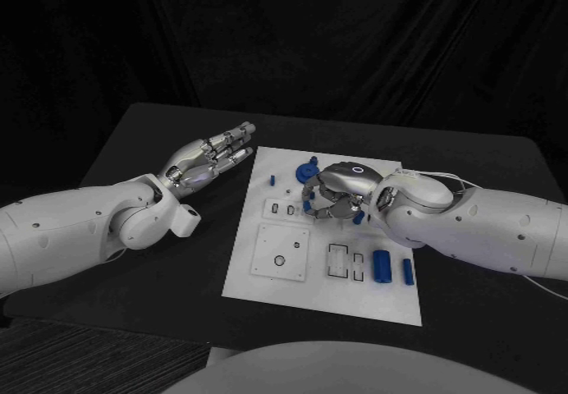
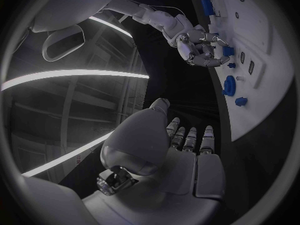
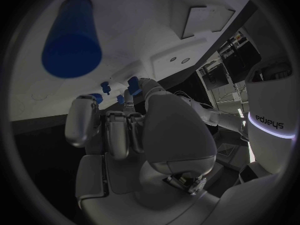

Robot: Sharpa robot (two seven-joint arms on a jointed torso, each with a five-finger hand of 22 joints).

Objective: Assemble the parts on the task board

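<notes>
Right hand (image 1: 334, 197) curled over the task board (image 1: 302, 283).
Whether its bent fingers hold a part, I cannot tell; blue cylinders (image 1: 382, 264) lie just beside its wrist. Left hand (image 1: 211, 160) is spread, holding nothing, beside the board.

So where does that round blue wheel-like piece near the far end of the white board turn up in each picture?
Head view: the round blue piece lies at the board's far end, just beyond the right hand.
Left wrist view: it lies on the board past the left hand.
Right wrist view: I cannot pick it out.
Shared landmark: the white board.
</notes>
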